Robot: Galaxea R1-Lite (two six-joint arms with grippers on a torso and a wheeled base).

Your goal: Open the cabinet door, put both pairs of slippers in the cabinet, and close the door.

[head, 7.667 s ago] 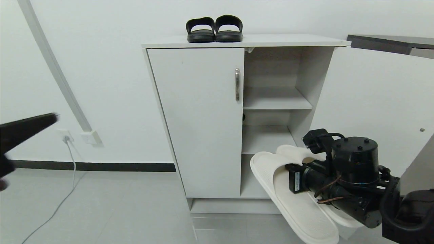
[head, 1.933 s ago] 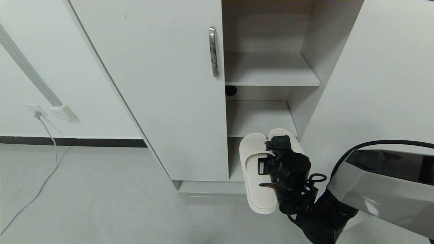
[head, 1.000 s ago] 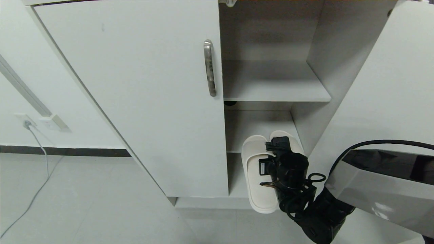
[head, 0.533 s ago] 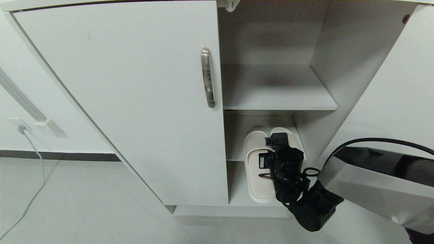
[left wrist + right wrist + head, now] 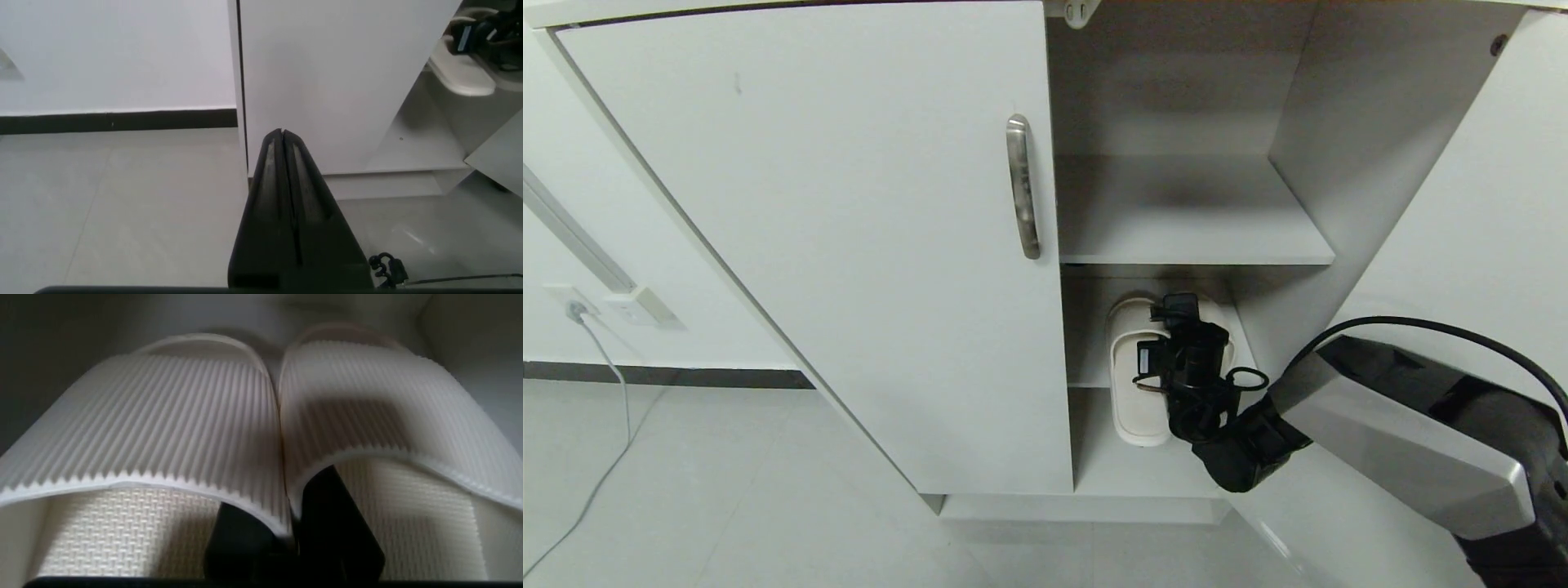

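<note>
The right claw (image 5: 288, 518) is clamped on the straps of both slippers (image 5: 1131, 400). They point toes-first over the middle shelf (image 5: 1086, 347) of the cabinet (image 5: 1327, 122), with their heels poking out past its front edge. The right door (image 5: 1462, 188) is open, the left door (image 5: 849, 204) is shut, and the left claw (image 5: 282, 155) is pressed together low over the floor (image 5: 122, 212) near that door.

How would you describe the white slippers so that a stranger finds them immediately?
Find the white cabinet, whose right side stands open. Below its upper shelf, a pair of white slippers pokes in toes first, heels sticking out. It is the only white footwear there, its ribbed straps pinched together by the right gripper.
</note>
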